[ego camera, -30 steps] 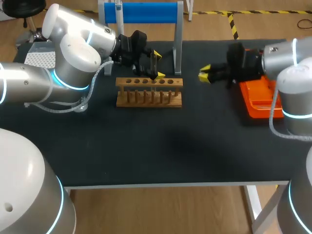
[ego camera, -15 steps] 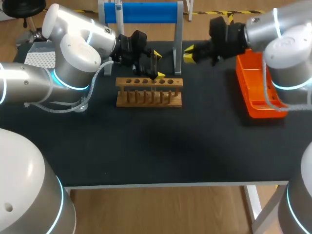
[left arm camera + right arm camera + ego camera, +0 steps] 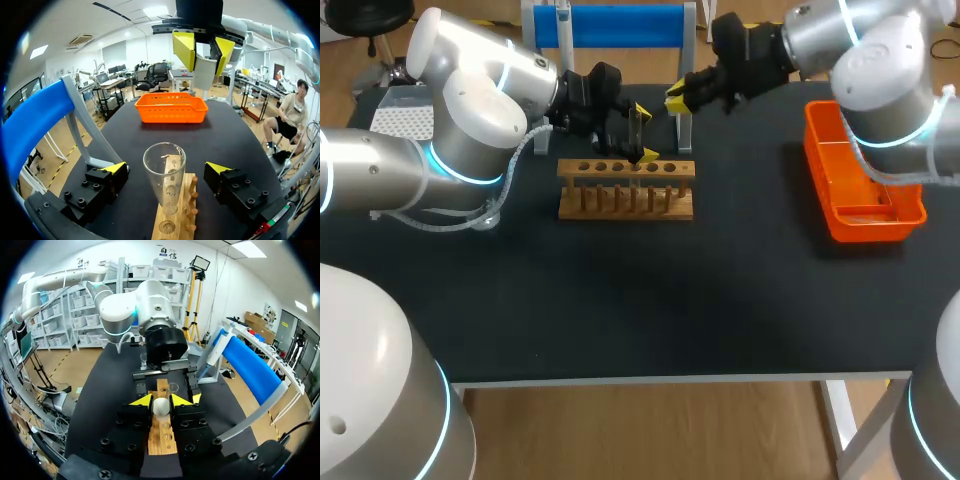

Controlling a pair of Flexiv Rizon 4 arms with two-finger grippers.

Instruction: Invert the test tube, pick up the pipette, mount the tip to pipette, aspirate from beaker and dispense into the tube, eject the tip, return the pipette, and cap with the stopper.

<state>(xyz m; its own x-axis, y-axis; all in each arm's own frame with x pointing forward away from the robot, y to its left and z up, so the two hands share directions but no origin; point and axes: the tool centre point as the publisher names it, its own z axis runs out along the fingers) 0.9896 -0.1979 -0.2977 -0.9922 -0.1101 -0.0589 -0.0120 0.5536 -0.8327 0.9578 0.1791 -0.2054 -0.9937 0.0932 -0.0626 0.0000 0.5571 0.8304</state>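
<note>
A clear test tube (image 3: 164,175) stands upright, mouth up, in the wooden rack (image 3: 625,190). My left gripper (image 3: 642,132) is open, one finger on each side of the tube without touching it. My right gripper (image 3: 680,98) hovers just behind and above the rack's right end, shut on a small white stopper (image 3: 161,406). In the left wrist view the right gripper (image 3: 203,52) hangs above and beyond the tube, with the stopper (image 3: 205,72) between its tips. The pipette (image 3: 214,347) hangs on the blue stand (image 3: 610,25). A clear beaker shows partly under my left arm.
An orange basket (image 3: 865,195) sits at the table's right side. The blue stand's grey leg (image 3: 686,95) rises close by the right gripper. Open black tabletop (image 3: 650,300) lies in front of the rack.
My right arm has swung left and back from beside the orange basket to just behind the rack, carrying the stopper. The left arm and the tube have not moved.
</note>
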